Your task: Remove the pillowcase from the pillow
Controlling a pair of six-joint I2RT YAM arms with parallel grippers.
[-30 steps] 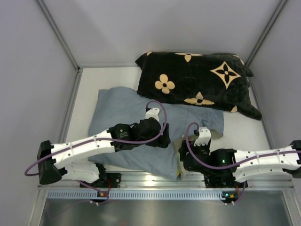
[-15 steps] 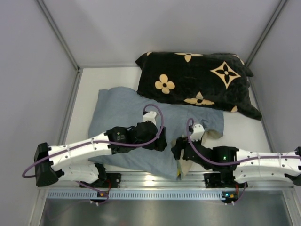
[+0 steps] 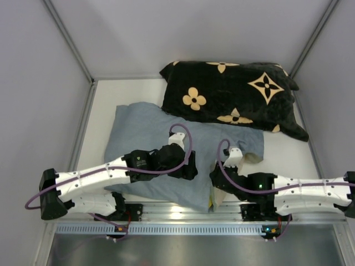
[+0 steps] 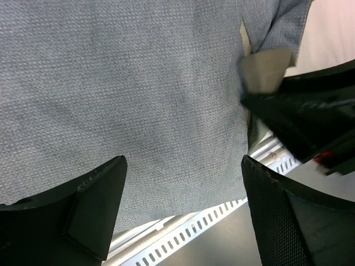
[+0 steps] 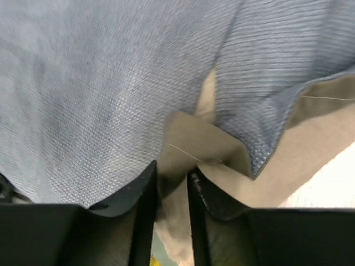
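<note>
At the near edge of the worktop (image 3: 104, 105), the right gripper (image 5: 172, 173) clamps the beige mouth flap of the soft grey-blue fabric pillowcase (image 3: 141, 130), which stretches far-left beneath the left gripper (image 4: 183, 162), jaws apart.

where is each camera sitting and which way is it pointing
Top external: fixed above and behind the arm bases, looking down on the table, the grey-blue pillowcase and the black flowered cushion; both arms show.
Left wrist: on the left arm, looking down past the open left gripper at the pillowcase and near rail; both fingers show.
Right wrist: on the right arm, close above the pillowcase; the right gripper is shut on its beige fold.
Shared: both wrist views show that beige fold.
</note>
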